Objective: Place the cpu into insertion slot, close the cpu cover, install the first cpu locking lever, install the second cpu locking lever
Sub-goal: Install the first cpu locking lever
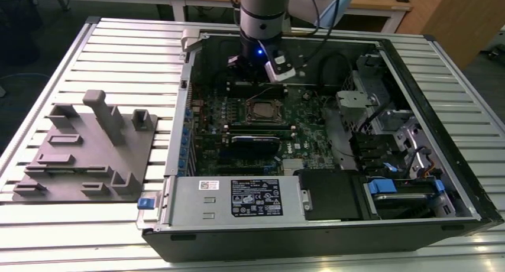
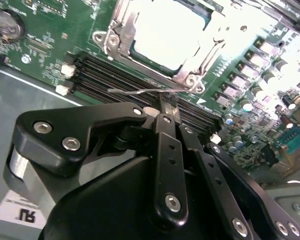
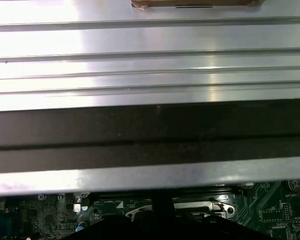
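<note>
In the exterior view we see an open computer case [image 1: 316, 224] lying on a ribbed metal worktop [image 1: 118, 53], with a grey moulded fixture [image 1: 87, 154] beside it at the exterior view's left. The cpu [image 1: 263, 110], a small square chip, sits in the insertion slot [image 1: 248, 111] on the green motherboard [image 1: 236, 136]. The gripper [image 1: 254, 83] hangs just behind it.

In the second wrist view the cpu's silver top [image 2: 172, 30] glares bright inside the cpu cover [image 2: 155, 70], which lies down over it. The gripper's [image 2: 166, 102] black fingers are together, their tip meeting a thin wire locking lever [image 2: 135, 91] above the memory slots [image 2: 120, 75].

In the first wrist view we see the worktop's ribs [image 3: 150, 70] and the dark case wall [image 3: 150, 130].
</note>
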